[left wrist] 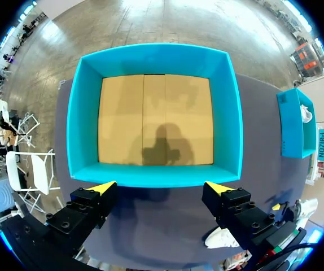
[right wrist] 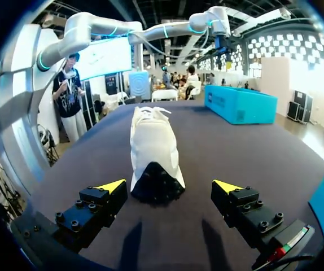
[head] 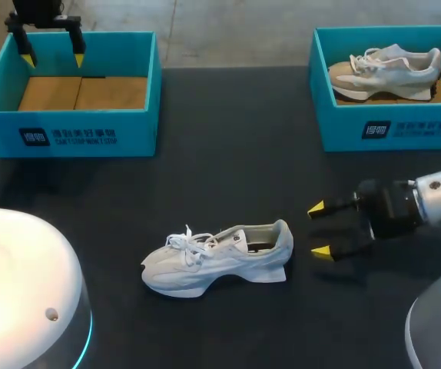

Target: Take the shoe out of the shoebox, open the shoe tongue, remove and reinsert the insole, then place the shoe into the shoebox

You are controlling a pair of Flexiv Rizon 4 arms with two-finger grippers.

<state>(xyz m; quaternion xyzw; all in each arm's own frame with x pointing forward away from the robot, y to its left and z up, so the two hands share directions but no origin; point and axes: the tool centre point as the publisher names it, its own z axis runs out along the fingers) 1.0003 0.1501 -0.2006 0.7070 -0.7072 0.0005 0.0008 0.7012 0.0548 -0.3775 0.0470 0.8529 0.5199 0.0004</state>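
Dark table [head: 228, 154], head view. At upper left stands the left shoebox [head: 67, 134], teal, with its brown cardboard floor exposed. At upper right stands the right shoebox [head: 389, 131], also teal, containing a second shoe [head: 386, 71] in white and tan, toe toward frame left. The shoe [head: 220, 261] of the task, a white laced sneaker, stands on its sole on the table at lower centre, outside both boxes, toe toward frame left and heel toward frame right. The right gripper [head: 319, 230] enters from the right edge and lies level with the heel, just to its right and clear of it. Its fingers are spread wide, pointing toward the shoe, and hold nothing. In the right wrist view the heel lies ahead of the gap between the yellow tips, untouched by either. The left gripper [head: 53, 59] hangs over the far side of the left shoebox at upper left, fingers pointing down, spread wide and grasping nothing.
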